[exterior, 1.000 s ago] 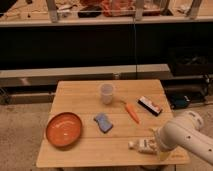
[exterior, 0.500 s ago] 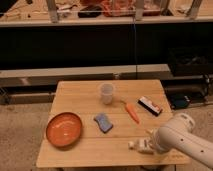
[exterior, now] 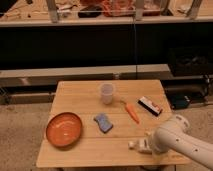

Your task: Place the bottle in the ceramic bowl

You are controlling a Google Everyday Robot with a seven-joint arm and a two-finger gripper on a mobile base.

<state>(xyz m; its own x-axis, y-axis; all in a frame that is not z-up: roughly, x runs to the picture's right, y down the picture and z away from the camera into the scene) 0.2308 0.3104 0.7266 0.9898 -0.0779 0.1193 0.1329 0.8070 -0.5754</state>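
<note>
Camera view: the claw [exterior: 146, 143] is released at the right end of the bottle [exterior: 134, 145]. The bottle lies on its side near the worktop [exterior: 95, 148] front edge, well apart from the ceramic bowl [exterior: 64, 131] at left.

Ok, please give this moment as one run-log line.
gripper: open, at bottle | bottle: lying on table, near front edge | ceramic bowl: empty

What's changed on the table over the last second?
The arm shifted leftward in view, bringing the gripper up to the small whitish plastic bottle lying near the front edge of the wooden table; jaws open, nothing lifted. The bottle, wide orange-red ceramic bowl, translucent cup, blue sponge and orange carrot stayed put.
</note>
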